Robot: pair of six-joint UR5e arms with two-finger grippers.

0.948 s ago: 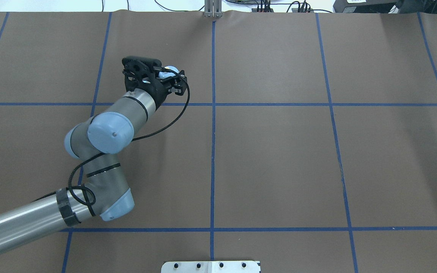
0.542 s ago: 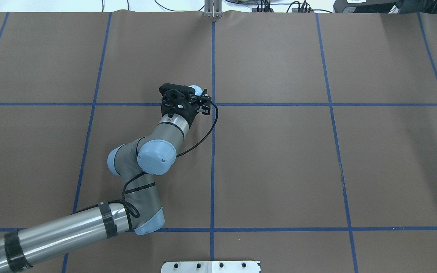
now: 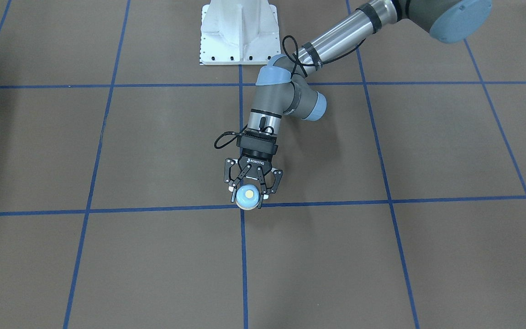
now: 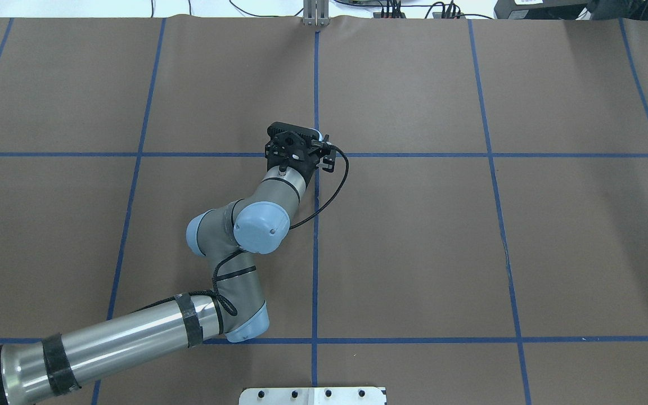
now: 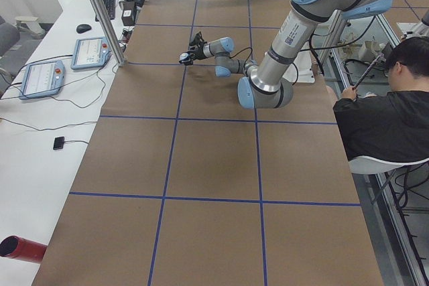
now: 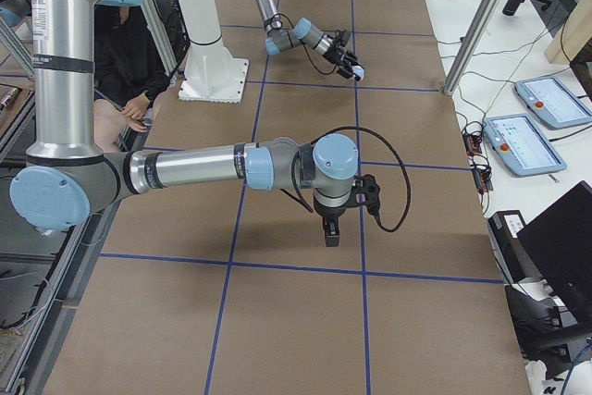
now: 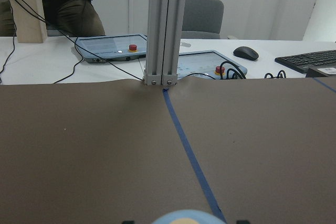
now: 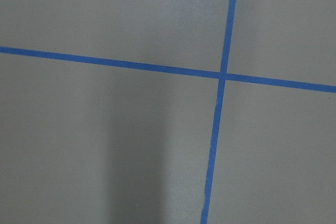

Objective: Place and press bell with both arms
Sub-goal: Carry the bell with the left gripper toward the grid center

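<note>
The left gripper [image 3: 249, 198] is clamped on the bell [image 3: 247, 193]: one finger [image 3: 232, 194] presses on each side of the blue dome, and the cream button faces up. This gripper points away from the robot, low over the table [image 3: 381, 265]. Just under the bell two tape lines [image 3: 244, 256] cross; I cannot tell whether the bell touches the table. A metal post [image 7: 163, 24] stands straight ahead of the gripper. The right gripper [image 6: 331, 228] hangs well apart from the bell and points down. Whether its fingers are apart or together, I cannot tell.
</note>
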